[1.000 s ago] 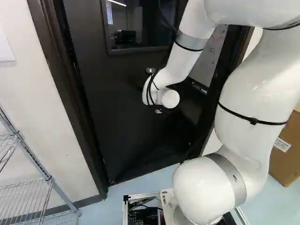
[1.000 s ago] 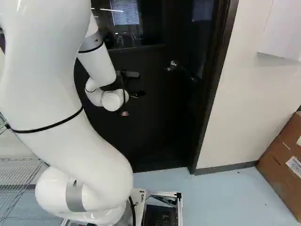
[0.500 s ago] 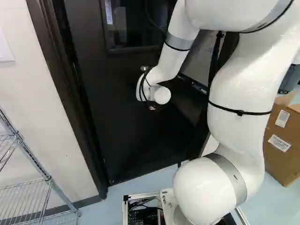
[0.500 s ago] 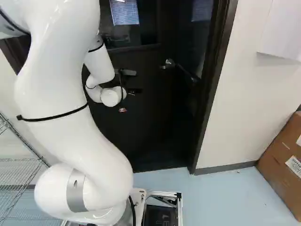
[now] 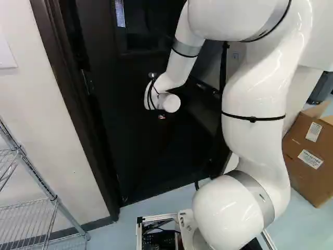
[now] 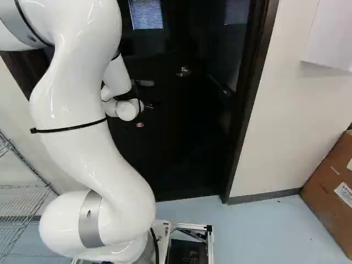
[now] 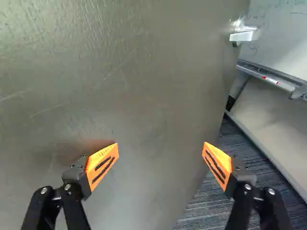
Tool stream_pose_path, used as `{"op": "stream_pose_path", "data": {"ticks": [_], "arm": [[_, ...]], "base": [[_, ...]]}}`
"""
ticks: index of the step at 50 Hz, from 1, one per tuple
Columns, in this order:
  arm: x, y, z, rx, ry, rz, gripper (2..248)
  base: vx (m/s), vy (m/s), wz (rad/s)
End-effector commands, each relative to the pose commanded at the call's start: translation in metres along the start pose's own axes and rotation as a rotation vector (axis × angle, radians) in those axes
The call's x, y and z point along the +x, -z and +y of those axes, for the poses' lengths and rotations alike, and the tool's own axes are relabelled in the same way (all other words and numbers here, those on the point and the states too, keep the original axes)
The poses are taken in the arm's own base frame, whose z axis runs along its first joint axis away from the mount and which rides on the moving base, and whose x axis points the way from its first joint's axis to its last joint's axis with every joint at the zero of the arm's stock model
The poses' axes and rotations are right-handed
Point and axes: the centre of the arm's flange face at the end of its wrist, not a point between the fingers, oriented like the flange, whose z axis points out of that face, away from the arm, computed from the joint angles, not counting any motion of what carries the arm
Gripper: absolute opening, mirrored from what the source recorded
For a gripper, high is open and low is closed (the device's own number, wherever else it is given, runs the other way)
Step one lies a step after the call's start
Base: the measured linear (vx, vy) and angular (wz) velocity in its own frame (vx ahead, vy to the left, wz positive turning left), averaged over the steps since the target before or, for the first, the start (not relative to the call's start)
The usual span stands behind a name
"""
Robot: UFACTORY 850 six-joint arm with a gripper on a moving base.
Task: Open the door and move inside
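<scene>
The dark door (image 5: 151,140) stands partly open, swung away from the base. Its lever handle (image 6: 184,71) shows in the right base view, right of the wrist. Against the dark door, the black gripper (image 6: 147,104) is hard to make out beside the arm's white wrist. In the wrist view the gripper (image 7: 160,155) has its fingers wide apart, nothing held between them, facing the door's grey surface (image 7: 129,86). The handle (image 7: 243,34) lies ahead, near the door's free edge, outside the finger gap. Whether a finger touches the door I cannot tell.
Beyond the door edge are a whiteboard (image 7: 283,33) with a tray (image 7: 273,76) and carpet (image 7: 216,206). A dark door frame (image 6: 242,132) flanks the opening. A wire shelf (image 5: 41,208) stands left, cardboard boxes (image 5: 312,161) right.
The door has swung farther from the base, its handle shifting leftward in both base views. The arm has moved leftward in the left base view, its wrist staying near the door. The base has not moved.
</scene>
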Motion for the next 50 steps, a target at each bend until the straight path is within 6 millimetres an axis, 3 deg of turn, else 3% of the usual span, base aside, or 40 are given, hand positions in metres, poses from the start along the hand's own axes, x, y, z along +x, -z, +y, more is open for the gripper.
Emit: {"op": "stream_pose_path", "data": {"ticks": [50], "arm": [[0.000, -0.074, -0.072, 0.133, 0.046, 0.032, 247]], "base": [[0.000, 0.000, 0.000]]}}
